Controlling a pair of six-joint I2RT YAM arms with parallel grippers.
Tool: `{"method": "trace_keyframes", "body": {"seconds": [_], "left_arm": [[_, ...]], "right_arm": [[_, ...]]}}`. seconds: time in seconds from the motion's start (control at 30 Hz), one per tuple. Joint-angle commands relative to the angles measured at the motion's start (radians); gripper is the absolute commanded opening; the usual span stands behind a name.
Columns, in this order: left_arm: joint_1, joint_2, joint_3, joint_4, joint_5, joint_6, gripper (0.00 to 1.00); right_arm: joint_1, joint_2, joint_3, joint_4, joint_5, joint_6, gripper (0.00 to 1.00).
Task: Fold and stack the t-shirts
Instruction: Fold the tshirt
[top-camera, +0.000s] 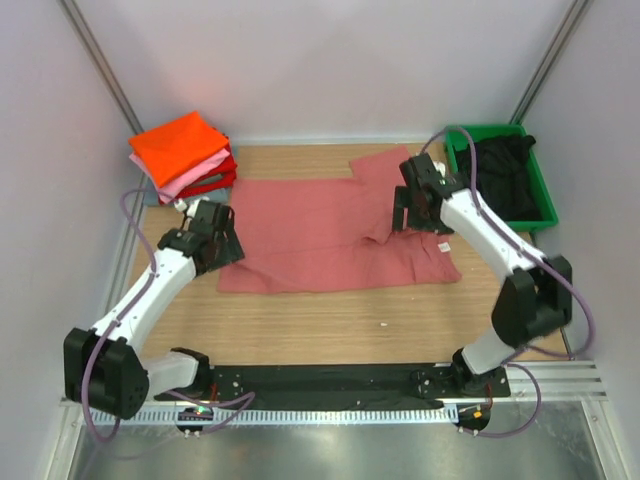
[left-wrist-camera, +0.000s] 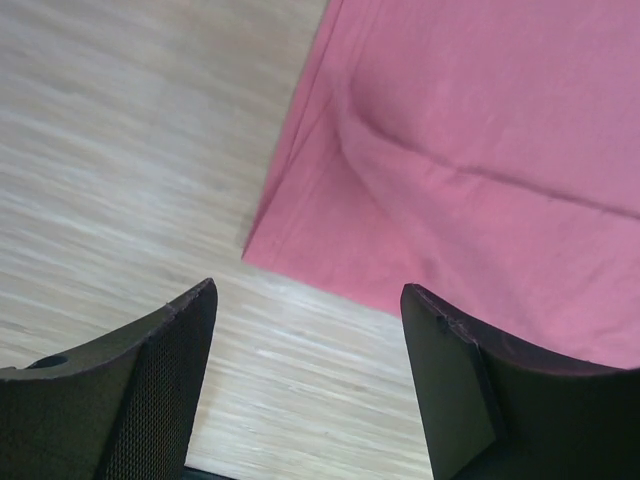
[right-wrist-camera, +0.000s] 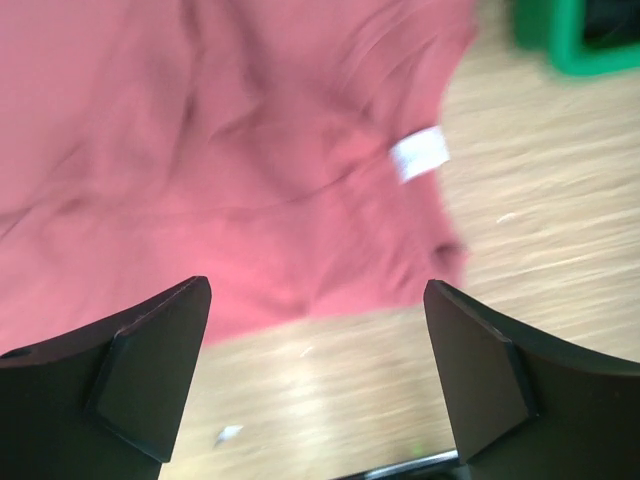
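So here's what can be seen: a faded salmon-red t-shirt (top-camera: 320, 235) is laid out flat across the middle of the wooden bench (top-camera: 330, 325), one sleeve sticking out toward the far side and a small white label (right-wrist-camera: 420, 155) showing near its right end. The left arm (top-camera: 150, 290) is reached out to the shirt's left edge, and the left jaws are spread wide with nothing pinched between them – in the left wrist view only bare wood and the shirt's corner are seen past the two dark fingers (left-wrist-camera: 140, 390). Same deal on the other side: the right arm (top-camera: 490, 240) is hung over the shirt's right end, and the right jaws are spread wide and empty, with the cloth below them. That wrist picture is pretty blurred, so finer creases can't be made out. At the far left corner of the bench a neat stack of folded shirts is parked, with an orange t-shirt (top-camera: 180, 145) on top, a pink t-shirt (top-camera: 195, 178) under it and a red t-shirt (top-camera: 222, 180) peeking out lower down. Over at the far right corner a green bin (top-camera: 545, 205) is set, and a black t-shirt (top-camera: 500, 175) is bunched up inside it – not folded.
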Motion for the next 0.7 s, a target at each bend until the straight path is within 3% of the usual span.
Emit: {"method": "trace_keyframes", "body": {"seconds": [0.0, 0.2, 0.33, 0.43, 0.53, 0.63, 0.67], "left_arm": [[0.003, -0.037, -0.140, 0.135, 0.112, -0.084, 0.75], [0.003, -0.069, -0.269, 0.176, 0.084, -0.176, 0.77], [0.004, -0.065, -0.336, 0.253, 0.064, -0.208, 0.77], [0.004, -0.033, -0.359, 0.302, 0.024, -0.214, 0.75], [0.006, 0.010, -0.369, 0.342, -0.010, -0.219, 0.70], [0.007, 0.052, -0.367, 0.360, -0.042, -0.222, 0.58], [0.007, 0.058, -0.361, 0.360, -0.047, -0.217, 0.50]], "right_arm": [[0.009, -0.186, -0.233, 0.237, -0.306, 0.120, 0.93], [-0.010, -0.285, -0.432, 0.251, -0.213, 0.184, 0.90], [-0.125, -0.349, -0.518, 0.311, -0.309, 0.185, 0.86], [-0.146, -0.348, -0.528, 0.323, -0.329, 0.177, 0.84], [-0.153, -0.342, -0.535, 0.323, -0.328, 0.173, 0.84], [-0.185, -0.362, -0.574, 0.343, -0.317, 0.188, 0.83], [-0.198, -0.383, -0.592, 0.366, -0.329, 0.194, 0.82]]}}
